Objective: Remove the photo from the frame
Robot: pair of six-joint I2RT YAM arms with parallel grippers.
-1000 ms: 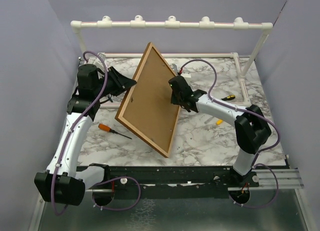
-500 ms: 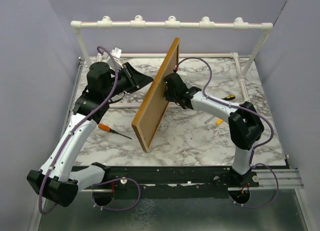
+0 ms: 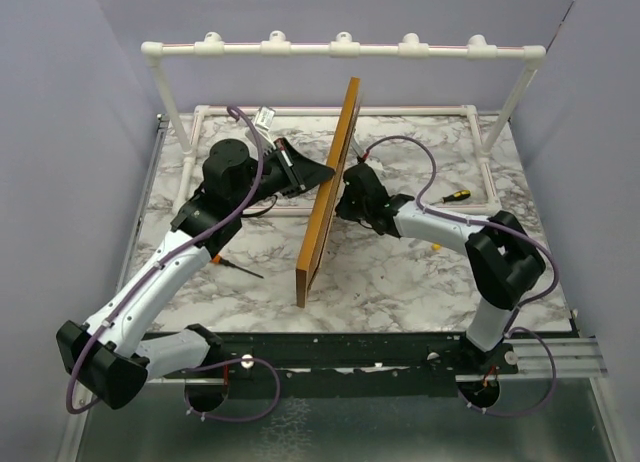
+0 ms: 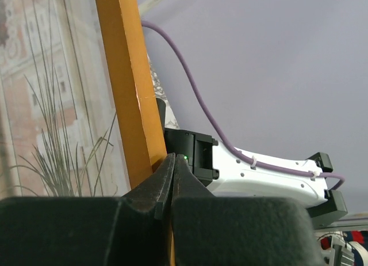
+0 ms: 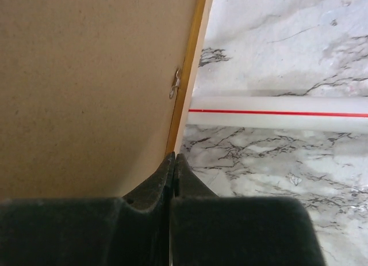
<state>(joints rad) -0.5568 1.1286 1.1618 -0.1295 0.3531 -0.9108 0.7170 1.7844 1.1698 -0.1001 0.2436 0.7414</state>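
Both the left tool (image 4: 172,160) and right tool (image 5: 174,158) are pressed together, empty; frame (image 3: 318,237) stands on edge; photo (image 4: 52,105) not out yet.

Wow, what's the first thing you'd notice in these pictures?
The big wooden frame stands on its edge in the middle of the marble table, thin side toward the top camera. The left gripper and right gripper, both shut, flank it, one on each side. From the left wrist, the photo of a grassy plant shows behind the glass.
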